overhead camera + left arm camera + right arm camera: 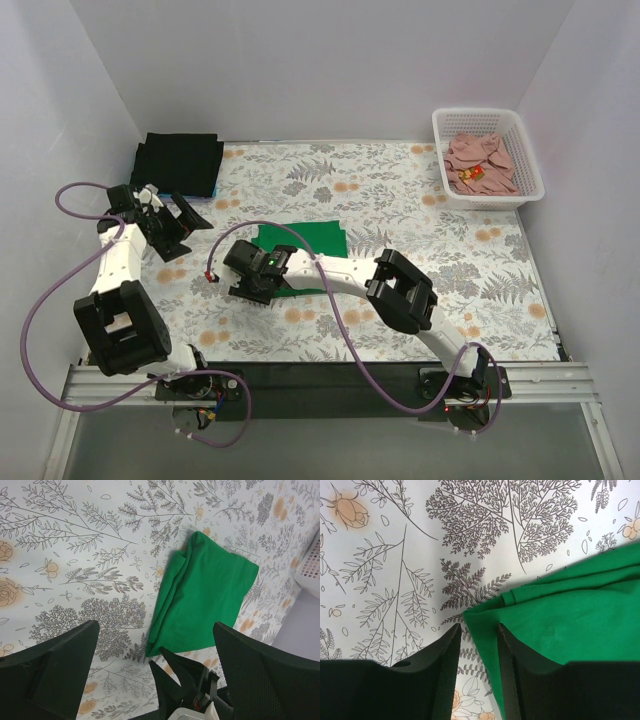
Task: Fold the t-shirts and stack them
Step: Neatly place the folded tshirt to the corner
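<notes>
Top view: the folded green t-shirt (305, 245) lay mid-table; black t-shirts (178, 163) lay at 10 o'clock.

Left wrist view: the left gripper (155, 665) stood wide open, empty.

Right wrist view: the right gripper (477, 645) was closing on the green shirt's corner, jaws still partly open.

Lying between the narrowly parted fingers of the right gripper (476, 635), the green t-shirt (570, 610) is soft, matt cotton-like cloth with smooth folds. The fingers (447, 675) look like matt black plastic with finely ribbed inner faces. Under them lies a table cover (400, 190) printed with grey ferns and orange flowers, flat and faintly sheened. The left gripper (155, 645) shows coarse-grained matt black fingers (55, 670). Beyond it, a black t-shirt (178, 163) is dull cloth; far right, a glossy white plastic lattice basket (530, 165) holds crumpled pink cloth (480, 162).
</notes>
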Robot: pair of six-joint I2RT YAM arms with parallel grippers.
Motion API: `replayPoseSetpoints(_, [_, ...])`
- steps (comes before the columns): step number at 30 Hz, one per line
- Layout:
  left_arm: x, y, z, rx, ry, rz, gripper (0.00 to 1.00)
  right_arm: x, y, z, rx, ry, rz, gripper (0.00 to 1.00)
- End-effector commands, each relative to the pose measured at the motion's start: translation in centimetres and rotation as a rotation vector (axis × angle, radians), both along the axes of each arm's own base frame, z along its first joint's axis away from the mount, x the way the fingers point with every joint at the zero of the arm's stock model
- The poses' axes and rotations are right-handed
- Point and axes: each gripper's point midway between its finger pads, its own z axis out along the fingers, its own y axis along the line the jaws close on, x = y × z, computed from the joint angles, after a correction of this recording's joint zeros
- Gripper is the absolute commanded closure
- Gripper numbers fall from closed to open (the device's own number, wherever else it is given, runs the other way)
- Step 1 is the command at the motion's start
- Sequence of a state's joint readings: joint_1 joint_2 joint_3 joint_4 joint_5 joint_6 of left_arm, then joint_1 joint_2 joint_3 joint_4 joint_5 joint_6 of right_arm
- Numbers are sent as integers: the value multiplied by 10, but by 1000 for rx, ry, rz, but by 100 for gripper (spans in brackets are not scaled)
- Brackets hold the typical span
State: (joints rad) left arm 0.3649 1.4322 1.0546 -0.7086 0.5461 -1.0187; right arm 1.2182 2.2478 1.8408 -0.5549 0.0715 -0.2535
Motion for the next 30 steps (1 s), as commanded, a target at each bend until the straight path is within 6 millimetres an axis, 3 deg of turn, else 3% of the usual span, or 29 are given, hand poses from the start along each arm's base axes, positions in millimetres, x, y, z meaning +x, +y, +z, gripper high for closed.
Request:
replayPoseSetpoints(1, [3,1,8,-7,-26,7,2,-3,8,-2,8,17,3,59])
replayPoseSetpoints(5, [1,0,3,-21,-13,12,2,-5,8,-13,-8,33,10,62])
replayPoseSetpoints(9, [0,-3,-7,-42,11,10,2,-2,6,-22,-25,29,-1,73])
replayPoseSetpoints(11, [0,-5,-9,-62,21,6,2,2,6,-22,-26,22,-6,91])
replayPoseSetpoints(12, [-1,-7,-10,-77,27,5,3,6,5,-18,-18,21,-14,99])
replayPoseSetpoints(16, [-10,-23,-27,-177,55,-17,7,16,8,8,40,26,-22,99])
replayPoseSetpoints(20, [-10,-35,-31,-260,37,-25,10,30,6,39,106,22,-44,99])
replayPoseSetpoints(24, [-10,-39,-35,-299,27,-7,11,30,10,75,206,77,-28,99])
replayPoseSetpoints(30, [-24,-49,-47,-327,52,18,11,34,14,103,276,81,-17,99])
